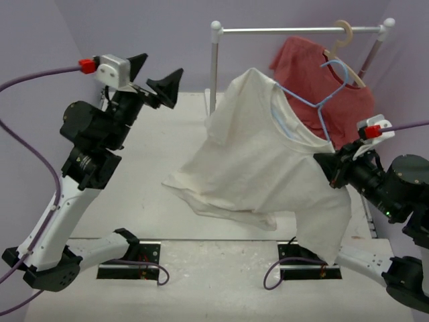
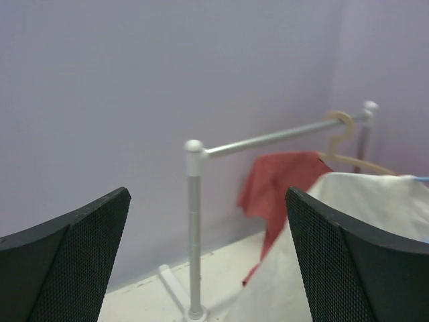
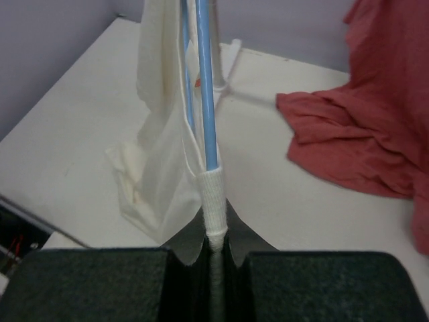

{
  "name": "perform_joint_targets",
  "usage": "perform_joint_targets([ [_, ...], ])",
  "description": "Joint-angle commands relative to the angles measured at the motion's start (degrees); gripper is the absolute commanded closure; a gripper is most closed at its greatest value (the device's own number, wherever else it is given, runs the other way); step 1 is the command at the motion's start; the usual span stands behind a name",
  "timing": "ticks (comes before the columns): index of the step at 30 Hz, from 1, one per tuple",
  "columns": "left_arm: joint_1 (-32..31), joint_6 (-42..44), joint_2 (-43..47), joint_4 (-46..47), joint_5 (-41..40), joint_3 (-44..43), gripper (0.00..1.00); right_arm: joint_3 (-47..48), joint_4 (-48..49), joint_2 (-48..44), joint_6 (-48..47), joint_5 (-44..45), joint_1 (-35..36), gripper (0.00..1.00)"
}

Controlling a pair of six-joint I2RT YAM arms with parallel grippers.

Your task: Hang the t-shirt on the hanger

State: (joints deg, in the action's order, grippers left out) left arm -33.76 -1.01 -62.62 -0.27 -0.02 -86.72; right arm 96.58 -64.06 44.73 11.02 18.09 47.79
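Right wrist view alone shows the right gripper (image 3: 214, 238) clamped on the thin light-blue wire hanger (image 3: 206, 100); overhead, the cream-white cotton t-shirt (image 1: 261, 161) drapes it, left gripper (image 1: 153, 75) wide, empty.

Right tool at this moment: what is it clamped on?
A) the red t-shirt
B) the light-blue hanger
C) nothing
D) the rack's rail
B: in the right wrist view, the right tool is shut on the white-wrapped end of the light-blue hanger, with the cream t-shirt hanging from it.
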Motion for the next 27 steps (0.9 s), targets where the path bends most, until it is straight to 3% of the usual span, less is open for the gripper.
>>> perform_joint_targets([
  [1, 0.3, -3.5, 3.4, -1.1, -25.3, 0.5, 0.0, 14.1, -11.3, 3.0, 5.4, 19.8, 0.2, 1.0],
  [2, 0.3, -3.3, 4.0, -5.1, -26.1, 0.7, 0.0, 21.5, -15.0, 4.6, 6.1, 21.8, 0.2, 1.0],
  [4, 0.3, -4.0, 4.9, -7.6, -26.4, 1.7, 0.0, 27.3, -21.2, 9.2, 6.6, 23.8, 0.2, 1.0],
  [8, 0.3, -8.0, 7.8, -12.7, -22.9, 7.0, 0.0, 24.2, -19.2, 12.7, 8.3, 23.5, 0.1, 1.0],
  [12, 0.3, -14.6, 11.0, -19.8, -15.4, 17.2, 0.0, 8.2, -1.8, 16.9, 6.9, 14.4, -4.0, 1.0],
  [15, 0.3, -14.2, 13.6, -21.3, -11.2, 23.7, 0.0, 7.2, 7.1, 18.5, 6.9, 7.7, -11.4, 1.0],
  [16, 0.3, -14.0, 14.5, -22.6, -9.8, 26.0, 0.0, 8.7, 9.3, 19.9, 6.1, 5.4, -15.2, 1.0],
  [20, 0.3, -13.7, 18.7, -26.1, -7.5, 32.1, 0.0, 15.3, 10.4, 27.2, 4.3, -3.4, -17.2, 1.0],
  [24, 0.3, -13.8, 25.9, -23.1, -8.6, 42.7, 0.0, 21.1, 11.3, 32.6, 5.2, -12.9, -24.4, 1.0],
  [27, 0.2, -14.3, 30.3, -21.4, -10.5, 47.5, 0.0, 29.4, 11.0, 36.2, 6.2, -15.3, -25.0, 1.0],
])
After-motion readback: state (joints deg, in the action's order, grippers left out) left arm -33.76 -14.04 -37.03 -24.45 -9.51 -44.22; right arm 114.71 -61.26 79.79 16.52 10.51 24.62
